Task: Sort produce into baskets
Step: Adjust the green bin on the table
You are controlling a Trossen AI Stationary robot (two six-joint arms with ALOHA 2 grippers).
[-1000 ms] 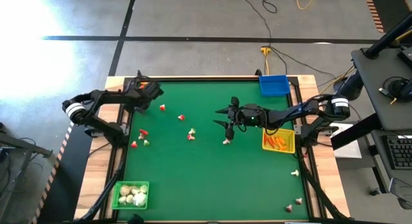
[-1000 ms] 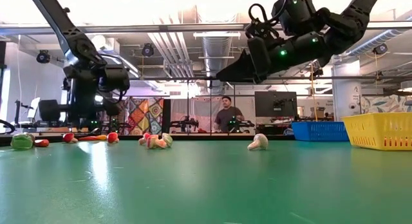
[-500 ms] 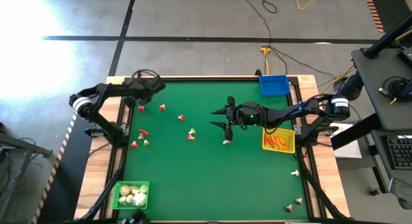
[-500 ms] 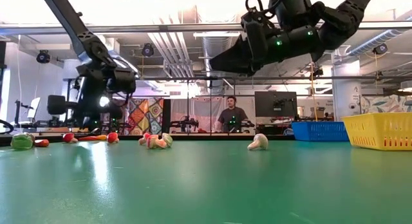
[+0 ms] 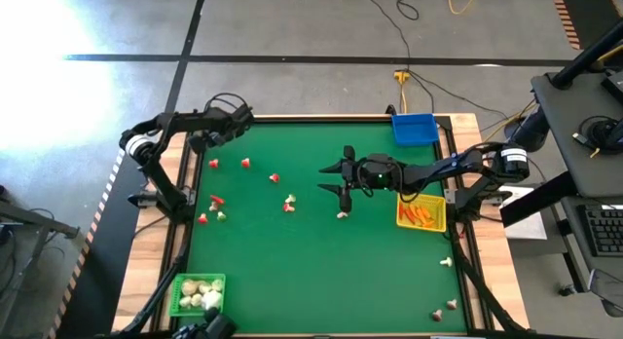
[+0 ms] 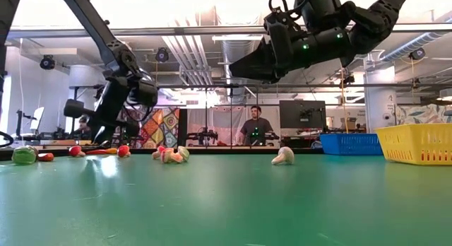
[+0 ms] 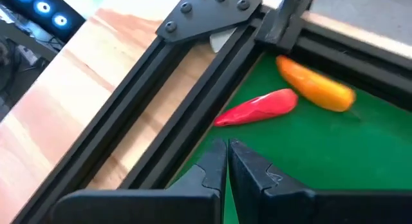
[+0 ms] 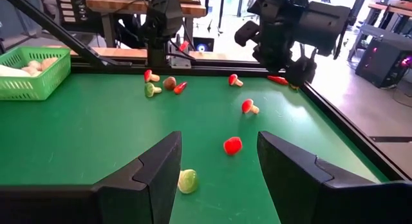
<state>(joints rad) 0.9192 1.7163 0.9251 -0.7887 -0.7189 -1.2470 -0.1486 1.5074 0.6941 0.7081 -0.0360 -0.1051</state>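
right gripper [image 5: 338,187] hangs half open over mid table; left gripper [image 7: 226,161] pinched shut, empty, nr a red pepper [image 7: 257,108] at the table's corner.

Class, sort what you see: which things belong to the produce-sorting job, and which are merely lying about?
Job: green basket, yellow basket, blue basket, red pepper, orange pepper, mushroom.
Lying about: floor cables, monitor in the room behind.

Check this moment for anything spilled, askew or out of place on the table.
Nothing looks damaged or tipped. Loose produce lies scattered on the green mat, as expected mid-sort. The oddest spot: a red pepper and an orange piece lie tight against the table's frame, near the shut left gripper. The open right gripper hangs mid-table.
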